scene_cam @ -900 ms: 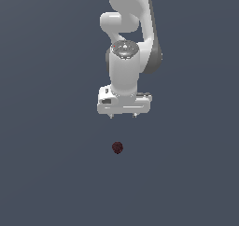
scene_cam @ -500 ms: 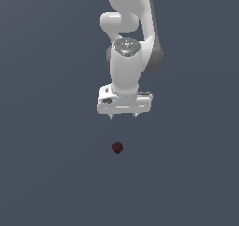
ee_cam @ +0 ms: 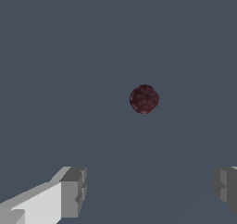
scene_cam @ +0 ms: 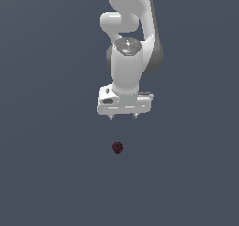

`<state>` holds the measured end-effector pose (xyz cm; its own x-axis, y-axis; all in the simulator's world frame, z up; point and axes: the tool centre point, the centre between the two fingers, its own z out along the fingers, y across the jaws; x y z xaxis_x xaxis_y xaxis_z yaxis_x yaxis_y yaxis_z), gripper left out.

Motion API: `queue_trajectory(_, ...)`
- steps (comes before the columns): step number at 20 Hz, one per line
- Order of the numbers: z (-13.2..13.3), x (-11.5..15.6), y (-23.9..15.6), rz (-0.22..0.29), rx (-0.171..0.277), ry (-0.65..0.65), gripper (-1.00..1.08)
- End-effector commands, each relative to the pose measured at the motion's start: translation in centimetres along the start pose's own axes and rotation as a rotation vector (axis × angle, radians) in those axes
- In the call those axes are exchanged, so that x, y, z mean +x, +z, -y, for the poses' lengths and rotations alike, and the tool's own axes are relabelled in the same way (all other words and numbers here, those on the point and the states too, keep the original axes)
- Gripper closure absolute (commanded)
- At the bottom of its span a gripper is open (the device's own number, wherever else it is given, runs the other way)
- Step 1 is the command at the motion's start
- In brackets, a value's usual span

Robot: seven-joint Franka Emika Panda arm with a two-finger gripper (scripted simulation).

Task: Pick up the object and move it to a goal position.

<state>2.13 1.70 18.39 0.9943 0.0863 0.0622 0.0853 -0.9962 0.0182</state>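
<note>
The maroon bumpy ball (scene_cam: 117,147) is lying alone on the plain grey bench (scene_cam: 46,173), with open surface all round it. The white gripper (scene_cam: 123,116) is being held above it, apart, its jaws spread wide and gripping nothing.

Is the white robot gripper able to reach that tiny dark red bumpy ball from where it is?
Probably yes. The tiny dark maroon bumpy ball lies alone on the bare grey floor, apart from the white gripper, whose jaws stand wide open. Nothing sits between them.
</note>
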Motion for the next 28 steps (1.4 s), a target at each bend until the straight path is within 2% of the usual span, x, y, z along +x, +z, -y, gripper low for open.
queue_trajectory(1,-0.1,0.2,0.2,0.002,0.000,-0.015,-0.92)
queue_trajectory(10,-0.5,1.6,2.0,0.015,-0.001,-0.142,-0.92)
queue_trajectory(28,-2.4,5.4,9.0,0.049,0.026,-0.563,-0.92)
